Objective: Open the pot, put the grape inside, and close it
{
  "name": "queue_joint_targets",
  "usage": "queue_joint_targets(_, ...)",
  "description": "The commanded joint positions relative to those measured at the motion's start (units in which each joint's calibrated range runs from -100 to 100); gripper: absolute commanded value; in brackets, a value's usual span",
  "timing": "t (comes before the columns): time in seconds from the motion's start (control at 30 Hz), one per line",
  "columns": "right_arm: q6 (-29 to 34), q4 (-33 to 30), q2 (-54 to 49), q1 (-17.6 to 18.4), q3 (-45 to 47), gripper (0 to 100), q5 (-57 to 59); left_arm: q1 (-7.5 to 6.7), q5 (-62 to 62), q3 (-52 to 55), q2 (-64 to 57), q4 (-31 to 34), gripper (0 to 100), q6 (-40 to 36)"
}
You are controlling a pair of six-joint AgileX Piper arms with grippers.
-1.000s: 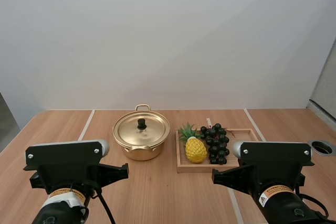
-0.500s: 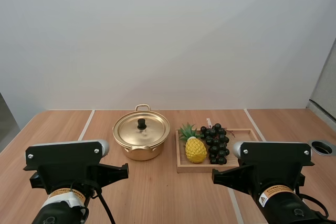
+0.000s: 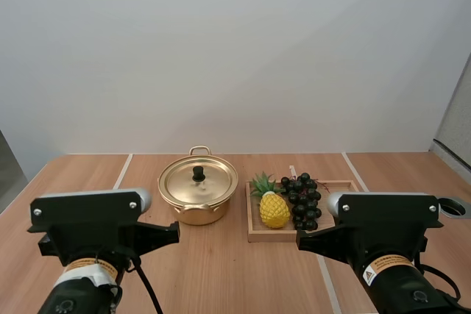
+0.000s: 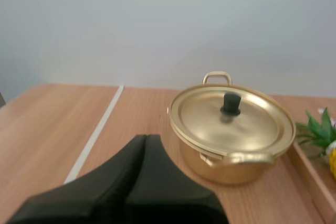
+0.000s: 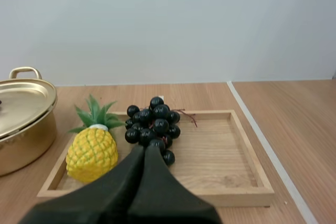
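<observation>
**Table (image 3: 221, 270) with both arms at its near edge.** The gold pot (image 3: 198, 195) stands midway across, toward the far edge. Its lid (image 3: 199, 179) is seated and its black knob (image 3: 198, 173) upright. A wooden tray (image 3: 337, 189) lies near the pot but apart from it, toward the table's right edge. On the tray the bunch of grapes (image 3: 302, 201) lies just beside a yellow pineapple (image 3: 274, 209), which occupies the end nearer the pot.

The left gripper (image 4: 145, 139) has its fingers (image 4: 126, 177) pressed together into one dark wedge, holding nothing, short of the pot's near side. The right gripper (image 5: 145, 149) is likewise closed and empty. In the right wrist view its tips cover the nearest berries of the bunch.

In the high view the right arm's housing (image 3: 383, 215) hides the tray's near right corner. It also hides part of a round dark opening (image 3: 452, 207), perhaps a cable hole, at the table's right edge.
</observation>
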Motion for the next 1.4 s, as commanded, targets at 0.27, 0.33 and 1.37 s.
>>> queue_joint_targets(0.27, 0.07, -0.49, -0.34, -0.22, -27.01, 0, -3.42, 0.08, -2.76, -28.51, -0.26, 1.07, 0, 0.84)
queue_joint_targets(0.33, 0.07, -0.49, -0.34, -0.22, -31.82, 0, -3.42, 0.08, -2.76, -33.4, -0.26, 1.9, 0, 0.84)
queue_joint_targets(1.37, -2.24, -2.59, 35.07, -0.22, -72.0, 0, -1.49, 0.08, 15.67, -76.21, 43.36, 2.58, 0, 5.28)
